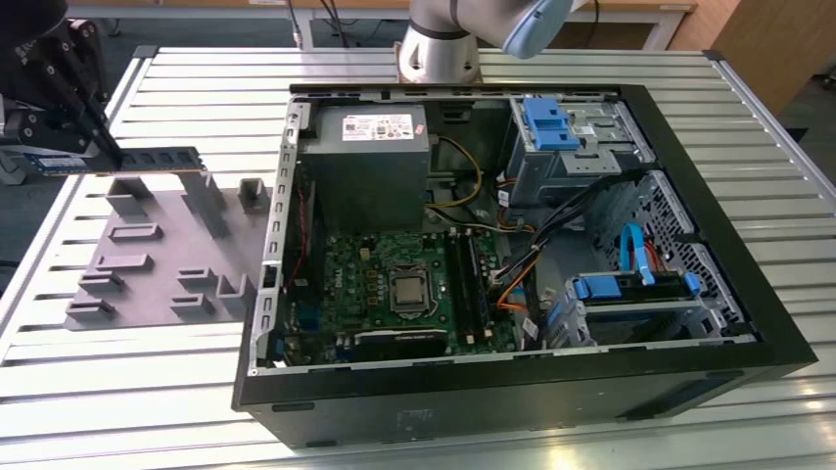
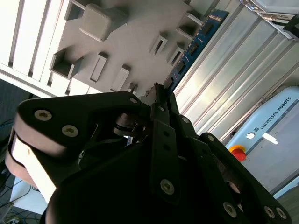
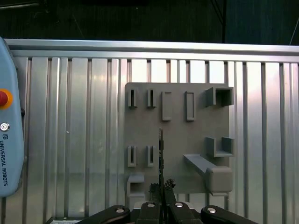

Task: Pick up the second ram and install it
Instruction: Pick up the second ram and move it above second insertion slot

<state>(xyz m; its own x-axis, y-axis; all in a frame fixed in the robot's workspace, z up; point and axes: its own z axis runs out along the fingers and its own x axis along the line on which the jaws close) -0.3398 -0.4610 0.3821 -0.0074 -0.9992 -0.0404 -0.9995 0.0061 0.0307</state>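
Observation:
My gripper [image 1: 108, 152] hangs at the exterior view's far left, shut on the middle of the second ram [image 1: 160, 157]. The stick is blue with black chips and juts out level over the far edge of the grey fixture [image 1: 157, 245], clear of its upright blocks. In the first wrist view the ram [image 3: 160, 151] appears edge-on as a thin line running out from my gripper [image 3: 161, 187] above the fixture [image 3: 187, 140]. The second wrist view has the ram's [image 2: 198, 39] blue face and chips reaching past my gripper [image 2: 160, 91].
An open black computer case [image 1: 731, 294] lies to the exterior view's right of the fixture, holding a green motherboard [image 1: 379, 279], a power supply [image 1: 372, 147], blue drive brackets and loose cables. The arm's base [image 1: 438, 44] stands behind it. A teach pendant [image 3: 9, 130] lies on the slatted table [image 1: 170, 382].

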